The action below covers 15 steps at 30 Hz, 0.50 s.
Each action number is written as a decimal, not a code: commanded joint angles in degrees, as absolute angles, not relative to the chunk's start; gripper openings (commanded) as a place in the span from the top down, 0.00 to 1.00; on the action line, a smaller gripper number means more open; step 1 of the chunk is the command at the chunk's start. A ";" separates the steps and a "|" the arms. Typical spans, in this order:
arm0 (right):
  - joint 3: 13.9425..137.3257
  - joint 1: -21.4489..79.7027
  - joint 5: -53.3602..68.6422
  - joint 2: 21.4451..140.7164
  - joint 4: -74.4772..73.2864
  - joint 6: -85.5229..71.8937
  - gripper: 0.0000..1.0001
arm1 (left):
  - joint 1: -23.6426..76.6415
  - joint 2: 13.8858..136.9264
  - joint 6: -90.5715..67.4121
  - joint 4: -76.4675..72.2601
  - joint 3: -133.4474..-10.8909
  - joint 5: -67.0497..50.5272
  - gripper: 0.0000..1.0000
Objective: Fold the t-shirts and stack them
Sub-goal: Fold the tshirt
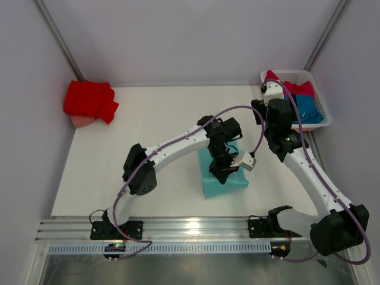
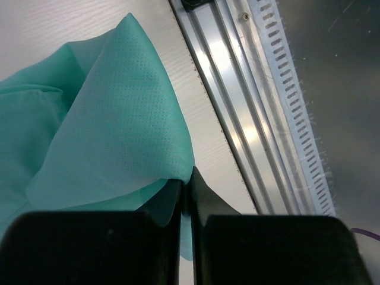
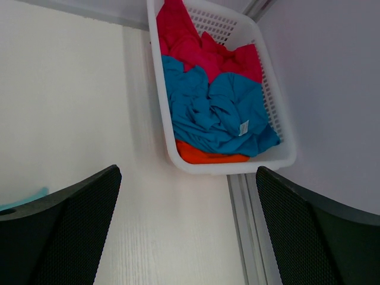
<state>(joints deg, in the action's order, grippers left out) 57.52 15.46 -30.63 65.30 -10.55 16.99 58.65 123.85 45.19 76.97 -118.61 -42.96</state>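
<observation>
Left jaws are pinching a fold of the teal t-shirt over the desk.
Right jaws are gaping wide, holding nothing, near the basket.

A pale, faintly wood-grained desk fills the enclosure. Plain light-grey walls close it in: a back wall at 12 o'clock, a left wall at 9 o'clock and a right wall at 3 o'clock. A slim grey metal post runs up the corner at 11 o'clock, and a second post at 1 o'clock. A white slatted basket sits at 2 o'clock, close to the right wall. Along the desk's 6 o'clock edge lies a ribbed aluminium rail, with a bright glare of overhead light at its middle. Just outside it is a white slotted strip, then a dull grey metal sheet. The light is soft and even.
</observation>
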 commanded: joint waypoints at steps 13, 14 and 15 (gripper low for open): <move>57.57 15.29 -36.65 63.02 -4.13 19.25 0.01 | 51.86 127.00 42.63 64.78 -135.00 -30.15 1.00; 57.39 15.29 -36.56 63.10 -4.13 19.25 0.01 | 51.68 127.18 42.63 64.43 -135.00 -30.32 1.00; 57.31 15.29 -36.48 62.76 -4.30 19.25 0.01 | 51.51 127.26 42.63 64.25 -135.00 -30.50 1.00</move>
<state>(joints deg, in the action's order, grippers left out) 57.89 15.40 -35.40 64.34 -7.07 19.05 51.13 126.63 42.89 68.49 -133.34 -31.83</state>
